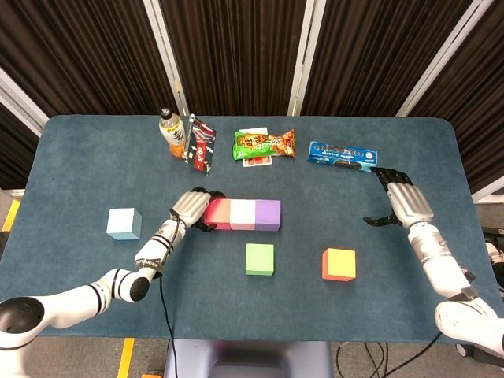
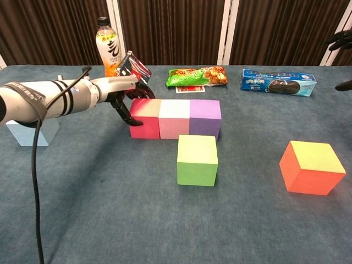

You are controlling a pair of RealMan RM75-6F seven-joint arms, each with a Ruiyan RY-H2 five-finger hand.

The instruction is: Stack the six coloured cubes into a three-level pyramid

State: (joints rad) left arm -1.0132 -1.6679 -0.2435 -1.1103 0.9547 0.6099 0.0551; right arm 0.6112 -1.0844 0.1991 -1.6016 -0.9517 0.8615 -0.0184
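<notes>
Red cube (image 1: pixel 218 213) touching left robot hand (image 1: pixel 190 207).

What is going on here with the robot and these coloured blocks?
The robot is building a block pyramid. Its left hand rests against the red cube, which sits in a touching row with the white cube and purple cube: the bottom level. The green cube, orange cube and light blue cube lie apart on the table, not yet stacked. The right hand hovers open, holding nothing.
</notes>
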